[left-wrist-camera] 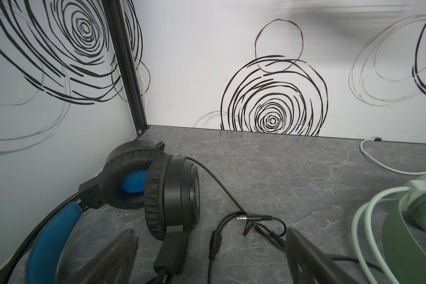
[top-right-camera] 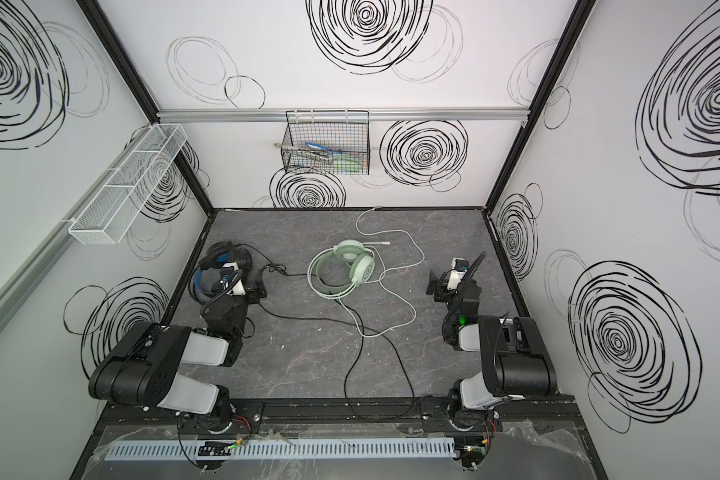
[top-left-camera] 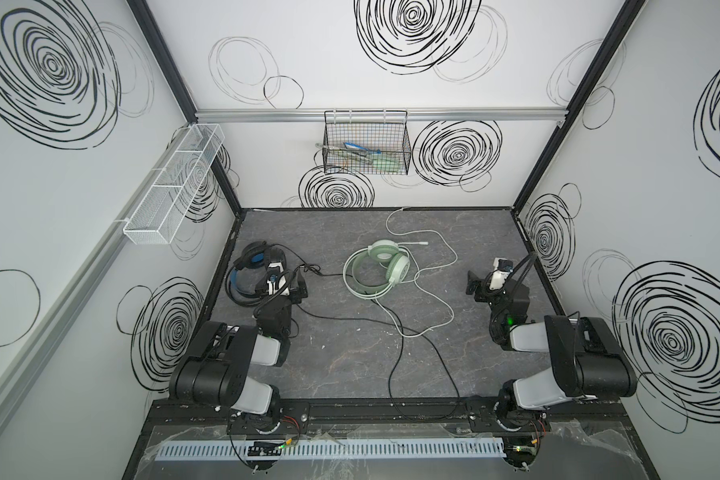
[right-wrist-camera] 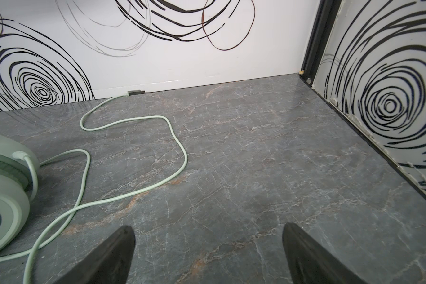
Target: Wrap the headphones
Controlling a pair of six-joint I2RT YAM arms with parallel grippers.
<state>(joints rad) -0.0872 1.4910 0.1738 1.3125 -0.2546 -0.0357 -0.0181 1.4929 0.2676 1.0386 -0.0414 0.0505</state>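
Note:
The pale mint-green headphones [top-left-camera: 377, 270] [top-right-camera: 341, 266] lie mid-table, their white cord [top-left-camera: 441, 299] [right-wrist-camera: 175, 137] snaking toward the back wall and the front. The black headphones [top-left-camera: 246, 270] [left-wrist-camera: 158, 189] with blue padding lie by the left wall. Their black cord [top-left-camera: 395, 361] trails across the table to the front rail. My left gripper [top-left-camera: 287, 279] [left-wrist-camera: 210, 231] hovers open just right of the black earcups, with the cord's splitter and jack plug [left-wrist-camera: 253, 217] lying between the jaws, untouched. My right gripper [top-left-camera: 489, 279] [right-wrist-camera: 208, 226] is open over bare table, right of the green headset.
A black wire basket [top-left-camera: 366, 145] with tools hangs on the back wall. A white mesh basket [top-left-camera: 175, 183] hangs on the left wall. Patterned walls close in three sides. The arms' black rail [top-left-camera: 371, 409] and a slotted cable duct [top-left-camera: 329, 449] run along the front.

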